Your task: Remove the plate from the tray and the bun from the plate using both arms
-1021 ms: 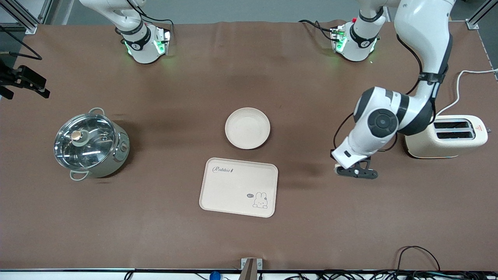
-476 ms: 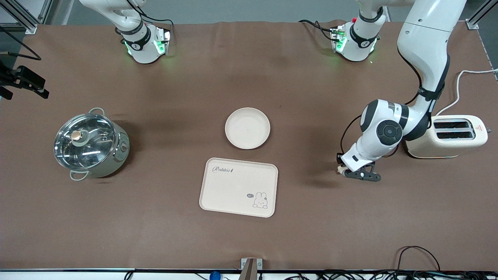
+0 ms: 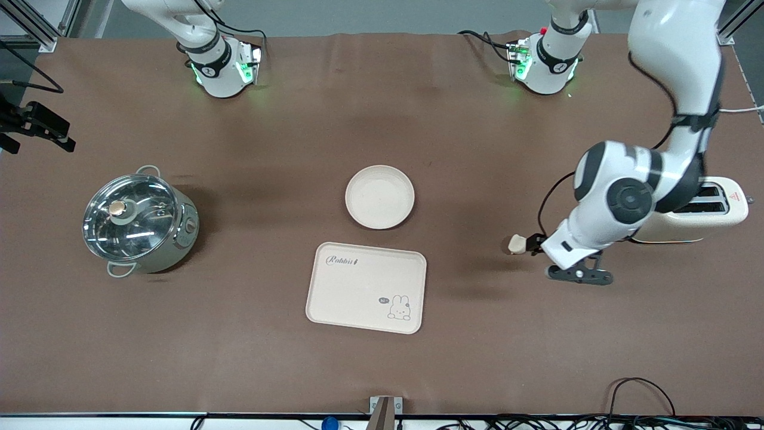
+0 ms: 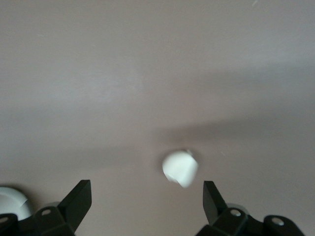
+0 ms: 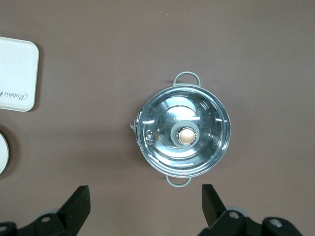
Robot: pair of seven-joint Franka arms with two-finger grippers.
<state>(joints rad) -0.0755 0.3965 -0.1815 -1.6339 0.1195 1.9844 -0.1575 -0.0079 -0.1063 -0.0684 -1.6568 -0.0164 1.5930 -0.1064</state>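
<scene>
Front: the left end effector (image 3: pixel 580 273) has let go and lifted off; bun (image 3: pixel 517 243) lies on the desk (image 3: pixel 250 358), plate (image 3: pixel 379 197) beside tray (image 3: pixel 365 287). Left wrist: fingers wide over the bun (image 4: pixel 180 168) — retreat up and sideways. Right wrist: right end effector (image 5: pixel 145 209) wide, waiting above the pot (image 5: pixel 184 133).

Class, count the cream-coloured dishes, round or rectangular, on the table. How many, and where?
2: the round plate mid-table, and the rectangular tray just nearer the front camera. None appears hidden.
</scene>
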